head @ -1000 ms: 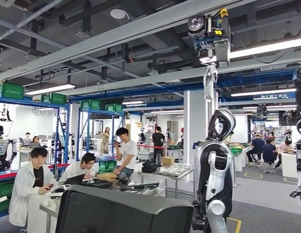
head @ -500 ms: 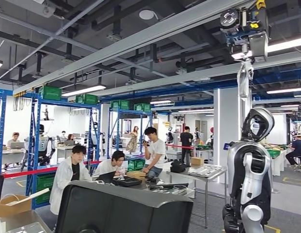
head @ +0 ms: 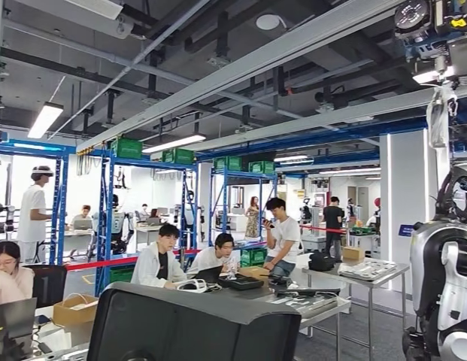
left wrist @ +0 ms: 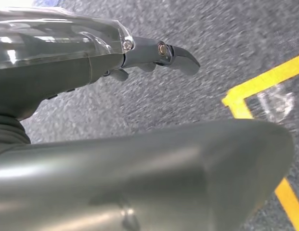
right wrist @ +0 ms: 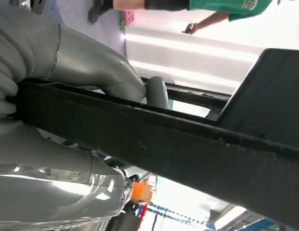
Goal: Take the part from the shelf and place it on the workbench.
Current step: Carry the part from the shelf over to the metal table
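From the head view, a big black part point(head: 197, 323) fills the lower foreground, with people seated at a table point(head: 310, 304) behind it, an open cardboard box point(head: 74, 308) holding something pale on the left, and green crates point(head: 126, 147) on blue shelves point(head: 109, 218). The left wrist view has the left hand point(left wrist: 155, 53) hanging over grey floor point(left wrist: 213, 72), fingers extended, holding nothing. In the right wrist view, the right hand point(right wrist: 104, 82) grips the black part's edge.

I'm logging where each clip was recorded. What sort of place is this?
Probably a robotics lab or workshop floor: blue shelf racks carrying green crates, people working at a table with laptops, and another humanoid robot standing at the right.
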Robot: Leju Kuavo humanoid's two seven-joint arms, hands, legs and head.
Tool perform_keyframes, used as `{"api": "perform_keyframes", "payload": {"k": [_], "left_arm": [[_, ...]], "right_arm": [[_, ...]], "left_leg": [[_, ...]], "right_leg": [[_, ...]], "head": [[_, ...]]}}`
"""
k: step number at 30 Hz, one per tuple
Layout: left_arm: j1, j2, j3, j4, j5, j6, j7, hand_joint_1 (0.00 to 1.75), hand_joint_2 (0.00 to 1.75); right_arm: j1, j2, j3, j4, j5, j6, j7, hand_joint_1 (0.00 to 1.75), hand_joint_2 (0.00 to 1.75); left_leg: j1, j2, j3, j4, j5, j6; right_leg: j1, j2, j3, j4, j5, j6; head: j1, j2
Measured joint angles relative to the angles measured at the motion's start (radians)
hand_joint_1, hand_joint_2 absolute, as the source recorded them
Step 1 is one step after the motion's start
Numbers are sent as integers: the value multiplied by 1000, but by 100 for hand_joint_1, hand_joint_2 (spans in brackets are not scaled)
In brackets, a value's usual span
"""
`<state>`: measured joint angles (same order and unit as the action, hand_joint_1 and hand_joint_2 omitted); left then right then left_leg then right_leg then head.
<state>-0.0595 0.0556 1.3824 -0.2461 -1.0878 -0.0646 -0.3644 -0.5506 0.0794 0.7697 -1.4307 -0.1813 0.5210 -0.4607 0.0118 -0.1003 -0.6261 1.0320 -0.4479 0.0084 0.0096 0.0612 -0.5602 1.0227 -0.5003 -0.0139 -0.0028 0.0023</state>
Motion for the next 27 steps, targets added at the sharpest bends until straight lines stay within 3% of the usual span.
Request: {"api": "perform_keyframes", "payload": {"k": [2, 4, 6, 8, 9, 10, 12, 14, 17, 19, 21, 23, 24, 25, 27], "left_arm": [[6, -1, 1, 0, -1, -1, 1, 0, 175], [8, -2, 3, 0, -2, -2, 2, 0, 175], [4, -2, 4, 0, -2, -2, 2, 0, 175], [2, -2, 5, 0, -2, -2, 2, 0, 175], [3, -2, 5, 0, -2, -2, 2, 0, 175], [5, -2, 6, 0, -3, -3, 3, 0, 175], [5, -4, 6, 0, -4, -3, 5, 0, 175], [2, -6, 6, 0, -5, -4, 6, 0, 175], [4, -7, 6, 0, -6, -7, 7, 0, 175], [7, -6, 6, 0, -6, -7, 6, 0, 175], [4, -4, 6, 0, -6, -7, 6, 0, 175], [2, -3, 6, 0, -6, -7, 5, 0, 175], [2, -3, 6, 0, -6, -7, 5, 0, 175], [2, -3, 6, 0, -6, -7, 5, 0, 175], [2, -4, 6, 0, -7, -8, 5, 0, 175]], "right_arm": [[-1, 2, 1, -2, -1, 0, 0, 175, 175], [-2, 6, 1, -4, -3, 0, 1, 175, 175], [-1, 7, 1, -4, -4, 0, 1, 175, 175], [2, 7, 2, -4, -5, 0, 2, 175, 175], [4, 7, 2, -4, -5, 0, 2, 175, 175], [5, 7, 2, -4, -6, 0, 2, 175, 175], [4, 7, 2, -4, -7, 0, 2, 175, 175], [3, 7, 2, -5, -8, 0, 4, 175, 175], [3, 6, 3, -5, -9, 0, 6, 175, 175], [2, 6, 3, -7, -10, 0, 6, 175, 175], [3, 4, 3, -8, -11, 0, 6, 175, 175], [6, 1, 3, -8, -11, 0, 6, 175, 175], [8, 0, 3, -8, -12, 0, 6, 175, 175], [9, 0, 3, -8, -12, 0, 6, 175, 175], [7, 0, 3, -9, -12, 0, 6, 175, 175]], "left_leg": [[1, 3, -5, 1, 0, -9], [-1, 42, -25, 44, -33, -16], [2, 75, -79, 161, -95, -25], [11, 83, -126, 262, -128, -35], [16, 87, -125, 263, -119, -41], [21, 92, -105, 227, -94, -46], [26, 128, -35, 97, -36, -56], [24, 156, 1, 21, -15, -47], [17, 137, -3, 17, -17, -19], [15, 120, -2, 16, -16, -7], [11, 103, -2, 15, -15, 2], [3, 80, -1, 15, -15, 9], [-1, 68, -1, 15, -14, 11], [-5, 56, 0, 15, -14, 12], [-7, 33, 2, 15, -14, 13]], "right_leg": [[-3, -17, 5, -14, 4, -4], [-7, -38, 12, -28, 11, -10], [-7, -62, 12, -31, 12, -12], [-7, -87, 11, -30, 11, -11], [-8, -97, 12, -30, 10, -9], [-9, -107, 13, -29, 8, -6], [-9, -124, 14, -21, -1, 7], [-4, -138, 13, -11, -10, 22], [-6, -155, 16, -8, -17, 33], [-12, -128, 4, 29, -49, 38], [-14, -85, -48, 144, -110, 36], [-11, -71, -110, 265, -148, 27], [-8, -67, -125, 284, -141, 20], [-2, -62, -119, 259, -114, 11], [11, -33, -71, 135, -38, -9]], "head": [[0, 0], [0, 0], [0, 0], [0, 0], [0, 0], [0, 0], [0, 0], [-1, 0], [-2, 0], [-2, 0], [-2, 0], [-2, 0], [-2, 0], [-2, 0], [-2, 0]]}}
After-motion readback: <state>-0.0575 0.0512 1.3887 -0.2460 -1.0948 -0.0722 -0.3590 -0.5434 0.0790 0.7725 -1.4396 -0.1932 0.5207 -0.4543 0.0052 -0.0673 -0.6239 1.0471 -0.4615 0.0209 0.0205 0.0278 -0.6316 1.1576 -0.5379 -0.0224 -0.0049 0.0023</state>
